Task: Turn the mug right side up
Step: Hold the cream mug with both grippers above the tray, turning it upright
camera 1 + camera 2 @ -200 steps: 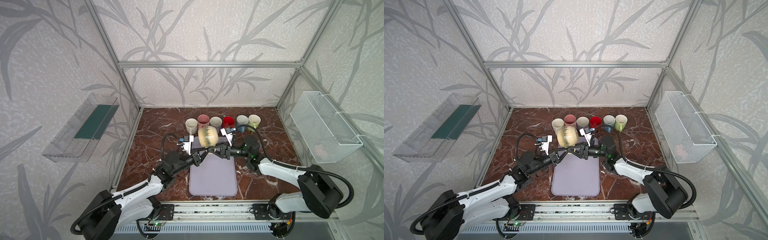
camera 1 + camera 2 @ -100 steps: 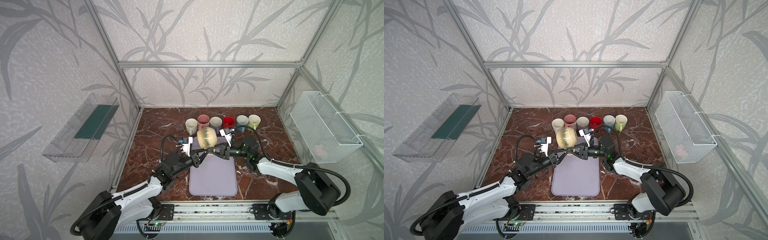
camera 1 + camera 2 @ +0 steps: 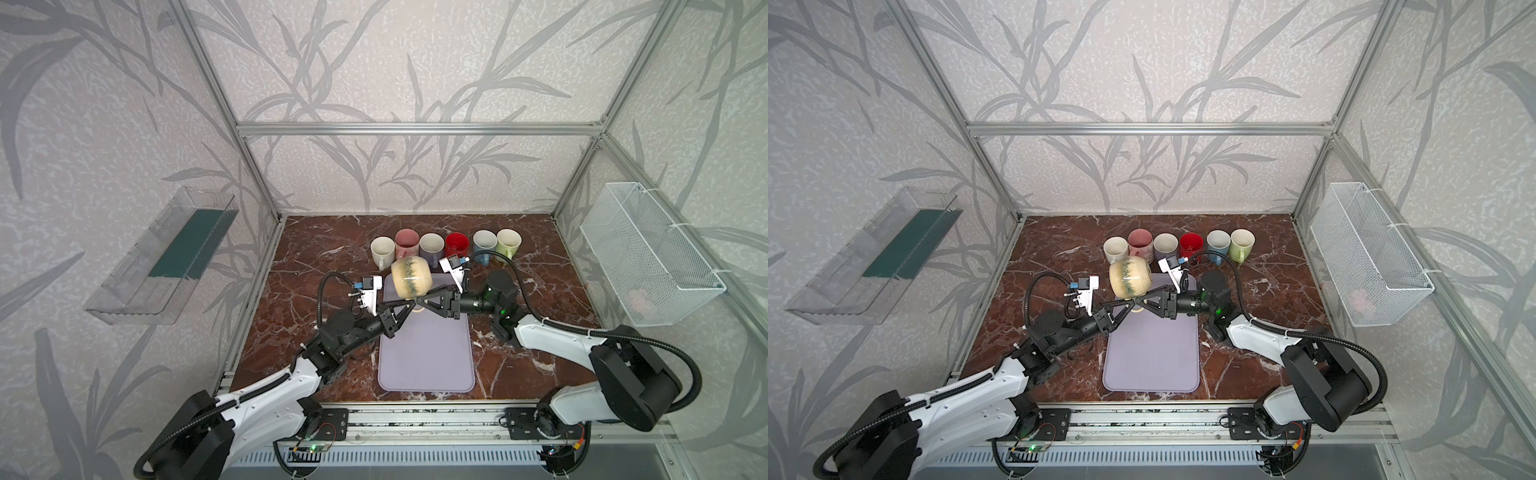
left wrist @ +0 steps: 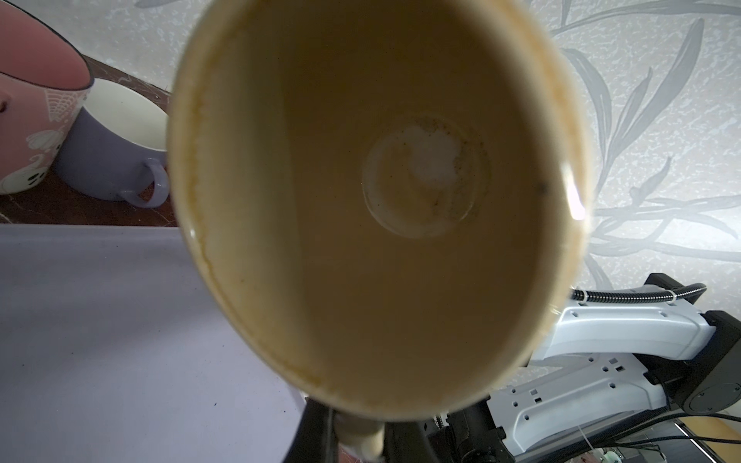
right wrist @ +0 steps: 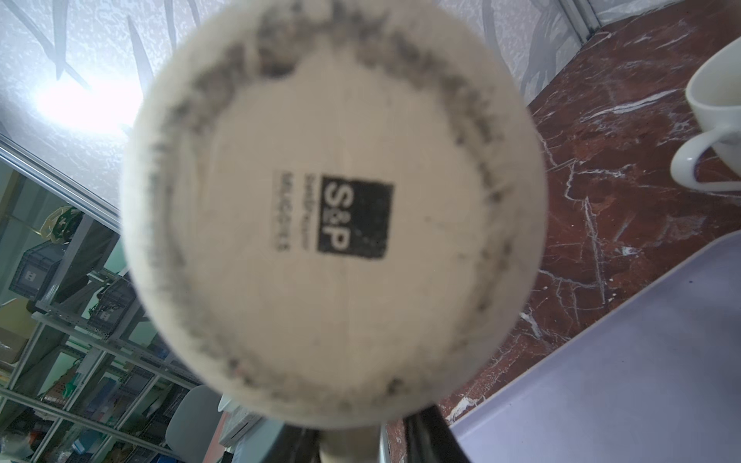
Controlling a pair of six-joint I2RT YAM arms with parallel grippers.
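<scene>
The enclosure walls (image 3: 415,62) are papered pale grey with a darker grey leaf pattern and held in an aluminium profile frame (image 3: 415,128). The floor (image 3: 316,257) beneath the left gripper (image 3: 411,308) and the right gripper (image 3: 424,305) is red-brown marble with white veins. A clear plastic bin (image 3: 137,291) with a dark green insert (image 3: 187,245) hangs on the side wall, well apart from the left gripper. A white wire basket (image 3: 652,253) hangs on the opposite wall, well apart from the right gripper. In the right wrist view, a bright glare (image 5: 76,106) marks the wall, and metal shelving (image 5: 72,332) with crates stands beyond the frame.
</scene>
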